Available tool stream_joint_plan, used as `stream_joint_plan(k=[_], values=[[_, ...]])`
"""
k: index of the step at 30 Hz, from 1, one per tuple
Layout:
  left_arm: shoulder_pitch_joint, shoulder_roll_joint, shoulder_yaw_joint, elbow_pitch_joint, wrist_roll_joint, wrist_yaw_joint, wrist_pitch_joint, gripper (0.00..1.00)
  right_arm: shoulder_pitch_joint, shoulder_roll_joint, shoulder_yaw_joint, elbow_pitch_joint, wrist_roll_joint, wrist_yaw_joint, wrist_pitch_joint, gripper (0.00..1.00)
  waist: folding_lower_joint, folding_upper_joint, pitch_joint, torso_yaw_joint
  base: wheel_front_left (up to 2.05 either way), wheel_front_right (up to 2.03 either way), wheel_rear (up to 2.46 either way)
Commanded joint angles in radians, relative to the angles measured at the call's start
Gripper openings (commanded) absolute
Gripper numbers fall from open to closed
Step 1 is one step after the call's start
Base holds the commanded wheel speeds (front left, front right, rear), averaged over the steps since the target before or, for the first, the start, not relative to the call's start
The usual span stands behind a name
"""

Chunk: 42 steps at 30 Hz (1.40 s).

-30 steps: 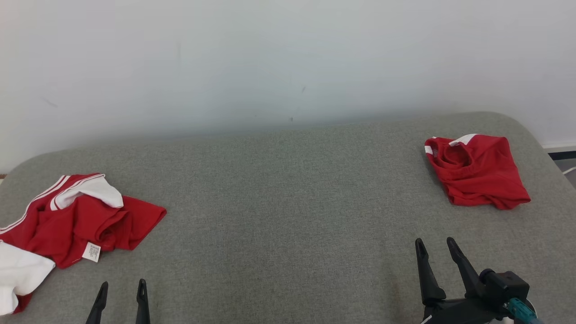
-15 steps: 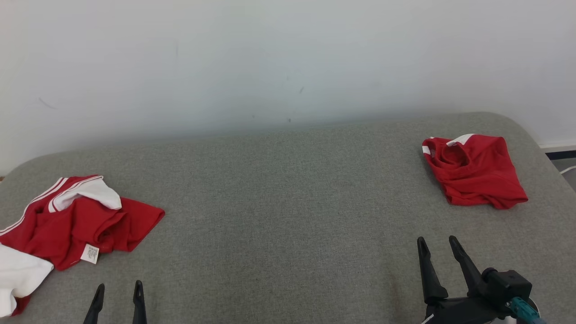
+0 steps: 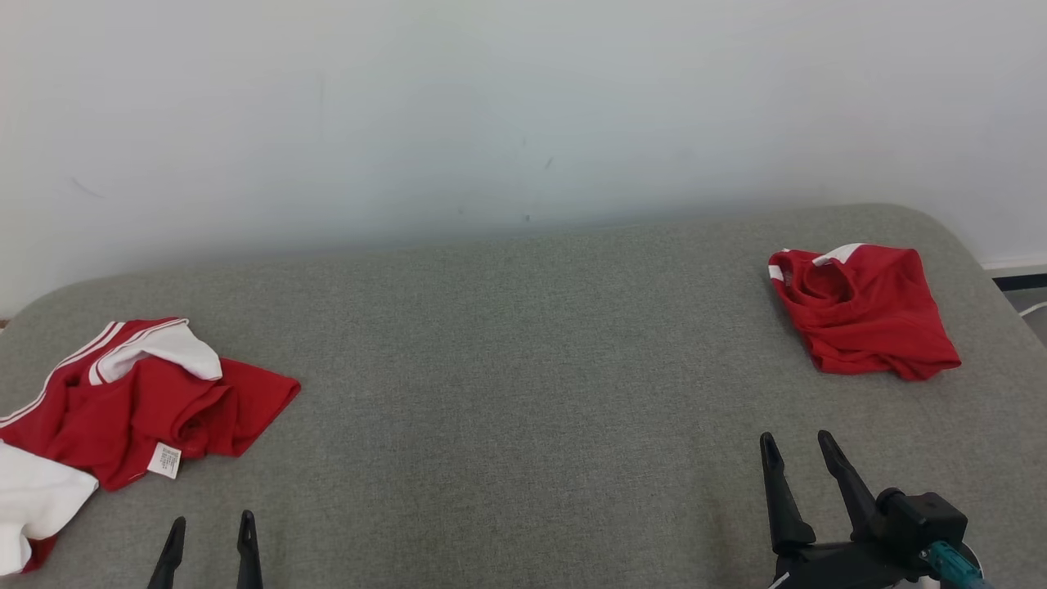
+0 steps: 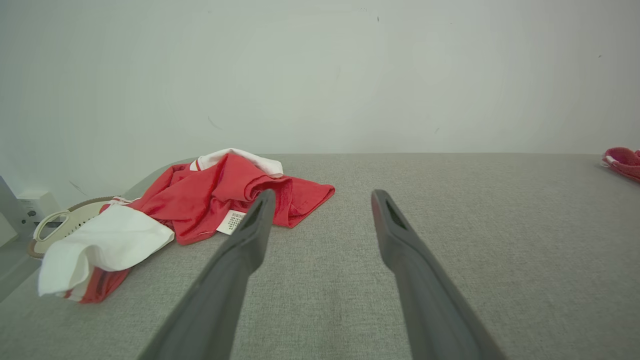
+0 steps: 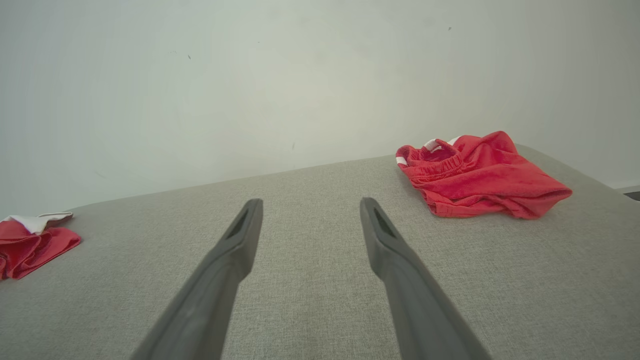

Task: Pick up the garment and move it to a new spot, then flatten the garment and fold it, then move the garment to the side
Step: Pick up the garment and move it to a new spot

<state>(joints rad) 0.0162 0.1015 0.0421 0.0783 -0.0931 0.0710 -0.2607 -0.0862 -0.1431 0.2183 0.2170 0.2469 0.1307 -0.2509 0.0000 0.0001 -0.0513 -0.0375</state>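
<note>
We hold left gripper (image 3: 210,523) and right gripper (image 3: 796,442) empty, jaws spread. Crumpled red-and-white garment (image 3: 155,401) lies left, folded red garment (image 3: 863,315) right.

**Grey Worktop Against a Scuffed White Wall**

A broad surface covered in grey woven fabric (image 3: 523,343) runs from left to right, its far corners rounded, with the far right corner (image 3: 941,219) curving away towards the edge. Behind it rises a plain white wall (image 3: 523,90), marked by a small dark fleck (image 3: 549,163) near the middle, another speck (image 3: 527,218) just above the surface's far edge, and a faint scuff (image 3: 86,188) at far left. At far right, a dark skirting strip (image 3: 1018,282) lines the wall's foot, with a white cable (image 3: 1037,309) just below it. Beyond the left edge lies a pale oval object with a handle (image 4: 65,222), beside a small white box (image 4: 35,202).
</note>
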Motion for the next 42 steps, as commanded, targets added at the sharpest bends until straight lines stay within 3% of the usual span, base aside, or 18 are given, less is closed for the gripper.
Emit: stream_joint_plan(k=[1,15,42], values=[[0.008,0.001,0.004,0.0,0.0,0.0,-0.004,1.0,0.015,0.003,-0.001,-0.001,-0.003,0.0,-0.002,1.0,0.0,-0.0001,0.0,0.001,0.0,0.0,0.0],[0.001,0.001,0.011,-0.001,0.008,0.019,-0.004,1.0,0.021,0.003,-0.002,0.001,0.001,0.0,-0.003,1.0,0.0,-0.0001,0.006,0.063,0.0,0.0,0.0],[0.008,0.018,0.021,-0.005,-0.018,0.029,-0.004,1.0,0.0,-0.013,0.03,0.007,0.032,0.0,-0.013,1.0,0.0,-0.0001,0.028,0.339,0.0,0.0,0.0]])
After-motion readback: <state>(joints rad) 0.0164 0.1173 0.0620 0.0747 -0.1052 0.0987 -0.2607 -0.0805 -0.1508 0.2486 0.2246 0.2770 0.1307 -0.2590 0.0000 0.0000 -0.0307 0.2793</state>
